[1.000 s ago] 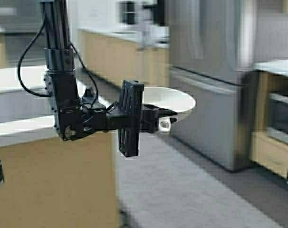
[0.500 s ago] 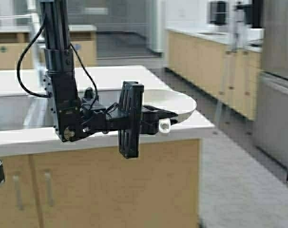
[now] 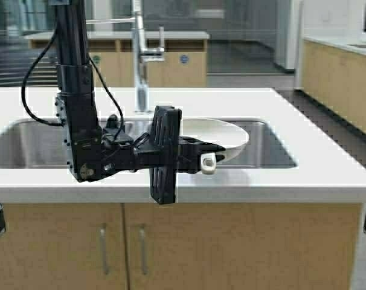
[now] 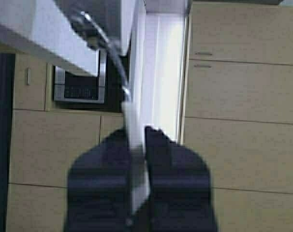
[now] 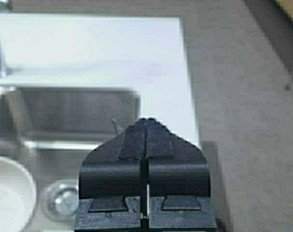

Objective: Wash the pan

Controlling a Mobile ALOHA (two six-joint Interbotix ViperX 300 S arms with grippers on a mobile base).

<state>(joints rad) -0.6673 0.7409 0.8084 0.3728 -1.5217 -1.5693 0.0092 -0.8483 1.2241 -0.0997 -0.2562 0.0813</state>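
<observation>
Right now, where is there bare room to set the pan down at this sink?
The countertop right of the sink is bare to its edge, as is the strip behind the basin beside the faucet. The left gripper holds the pan by its handle above the basin. The right gripper is shut, over the sink's right rim. The front ledge is narrow.

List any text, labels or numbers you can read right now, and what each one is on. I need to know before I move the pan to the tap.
No legible text in any view.
Two round stickers on the far cabinets: marks too small to read.
Wall oven panel in the left wrist view: display too blurred to read.
The pan, the left pincer, the sink and the faucet: no markings visible.
</observation>
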